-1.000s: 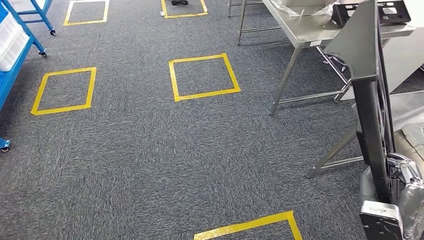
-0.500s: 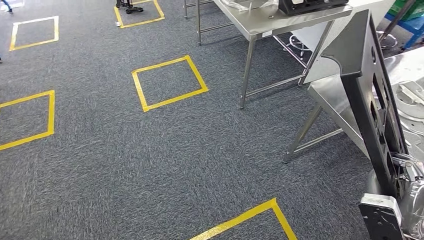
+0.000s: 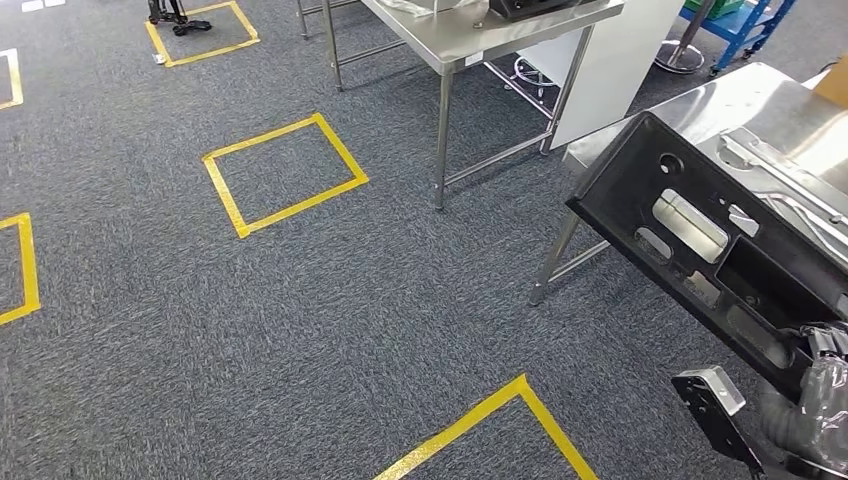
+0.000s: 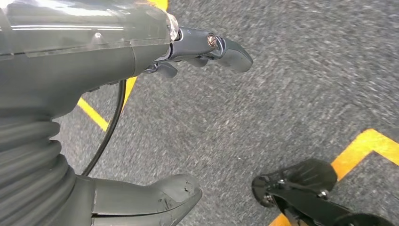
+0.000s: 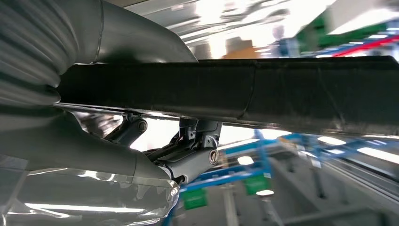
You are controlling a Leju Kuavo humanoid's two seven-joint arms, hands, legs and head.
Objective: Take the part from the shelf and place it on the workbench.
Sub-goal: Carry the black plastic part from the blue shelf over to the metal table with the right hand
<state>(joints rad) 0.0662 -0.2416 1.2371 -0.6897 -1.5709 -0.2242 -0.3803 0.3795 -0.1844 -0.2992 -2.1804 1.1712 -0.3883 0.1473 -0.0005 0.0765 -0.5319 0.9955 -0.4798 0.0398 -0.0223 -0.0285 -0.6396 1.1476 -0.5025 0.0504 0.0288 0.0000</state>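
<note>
Head view: the right hand (image 3: 815,385) comes in at the lower right corner and holds the part (image 3: 700,245), a long black panel with several cut-outs in its face. The part is tilted, its upper end leaning out over the near corner of a steel surface (image 3: 730,100) on the right, its lower end down at the hand. Flat metal pieces lie on that surface behind the part. A second steel surface (image 3: 470,45) stands farther back, near the top of the picture, with a dark object on it. The floor is grey carpet (image 3: 300,320) marked with yellow tape squares (image 3: 285,172); one taped corner lies close in front of the robot.

Left wrist view: the left hand (image 4: 155,127) hangs over the carpet. Its thumb and its dark fingers (image 4: 230,49) are spread apart and hold nothing. Yellow tape crosses the carpet below it.

Right wrist view: the part (image 5: 263,89) runs as a dark bar across the picture, lying in the right hand (image 5: 141,141). The thick thumb sits on one side of the part and the dark fingers (image 5: 193,157) curl against the other side, so the hand grips it. Behind, blurred, are blue frames and bright lights.
</note>
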